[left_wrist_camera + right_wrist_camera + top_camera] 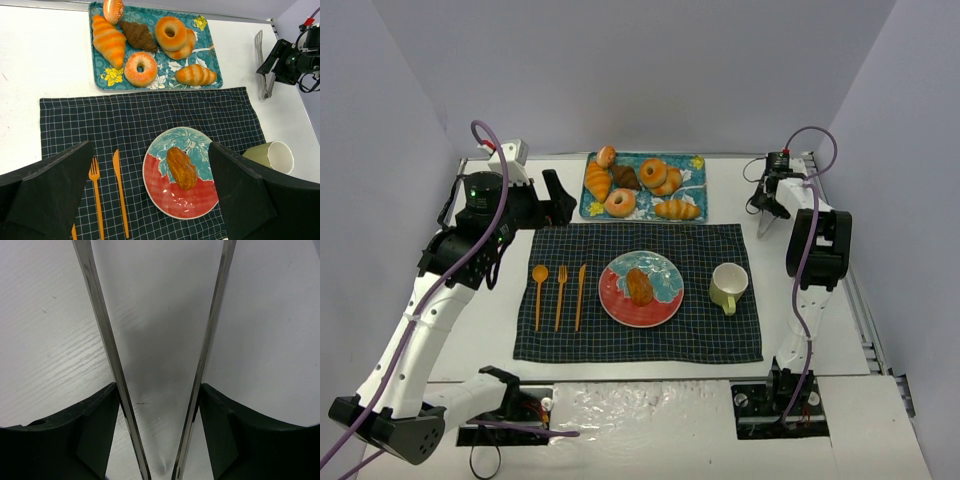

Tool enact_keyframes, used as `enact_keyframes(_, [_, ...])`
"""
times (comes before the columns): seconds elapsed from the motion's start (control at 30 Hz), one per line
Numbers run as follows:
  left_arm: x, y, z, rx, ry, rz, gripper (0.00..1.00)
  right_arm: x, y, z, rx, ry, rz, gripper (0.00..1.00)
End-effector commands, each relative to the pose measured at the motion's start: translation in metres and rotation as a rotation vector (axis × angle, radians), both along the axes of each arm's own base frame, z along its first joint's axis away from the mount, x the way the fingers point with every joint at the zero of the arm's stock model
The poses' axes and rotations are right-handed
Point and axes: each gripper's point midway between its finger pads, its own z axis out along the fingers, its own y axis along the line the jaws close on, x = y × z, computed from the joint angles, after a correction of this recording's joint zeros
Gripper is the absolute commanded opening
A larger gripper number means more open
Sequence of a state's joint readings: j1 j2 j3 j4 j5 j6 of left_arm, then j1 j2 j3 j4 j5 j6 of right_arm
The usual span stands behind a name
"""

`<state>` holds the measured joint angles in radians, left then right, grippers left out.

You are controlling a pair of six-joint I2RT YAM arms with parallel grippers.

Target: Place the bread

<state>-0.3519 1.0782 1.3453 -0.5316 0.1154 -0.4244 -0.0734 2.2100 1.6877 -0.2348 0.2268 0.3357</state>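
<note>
While the bread (640,286) lies slantwise on the red-and-teal plate (618,303), touching nothing but the plate's face, the left jaws hang spread wide apart with nothing between them, just left of the tray (695,160) and over the far left corner of the dark checked placemat (710,335). From the left wrist view the two black fingers (50,195) frame the plate (170,197) on either side, and the bread (181,167) shows as a lumpy, deep golden-brown oblong across the line where the plate's teal half meets its red half. Left of the plate an orange spoon (539,290), fork (560,295) and knife (581,295) lie side by side on the placemat, and a pale cup (728,286) stands at the plate's right, handle toward the near edge. Beyond the placemat the tray (207,55) carries striped croissants, a dark brown one and ring donuts. At the far right of the white table (470,330), the right jaws are clamped on a pair of metal tongs (763,222), which point down at the surface; whether the tips touch it I cannot tell. Seen from the right wrist, the tongs' two thin arms (102,340) run away from the black fingers (75,435) and spread apart over bare table
</note>
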Motion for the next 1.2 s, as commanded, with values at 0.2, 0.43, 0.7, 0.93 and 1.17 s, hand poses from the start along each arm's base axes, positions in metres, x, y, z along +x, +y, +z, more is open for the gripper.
enact_keyframes(0.2, [0.007,-0.001,0.027,-0.044,-0.089,0.004,0.97,0.003,-0.013,0.017,-0.068,-0.038,-0.018,0.69])
enact_keyframes(0.43, [0.007,-0.002,0.028,-0.046,-0.089,0.001,0.97,0.002,-0.008,0.023,-0.067,-0.045,-0.001,0.74])
enact_keyframes(0.7, [0.006,0.000,0.030,-0.041,-0.095,0.007,0.97,-0.001,-0.004,0.064,-0.085,-0.115,0.001,0.76])
enact_keyframes(0.93, [0.003,0.004,0.035,-0.028,-0.107,0.018,0.97,-0.006,0.011,0.129,-0.075,-0.231,0.035,0.77])
enact_keyframes(1.17, [0.003,0.009,0.049,-0.021,-0.134,0.035,0.97,-0.023,0.101,0.255,0.112,-0.530,0.280,0.81])
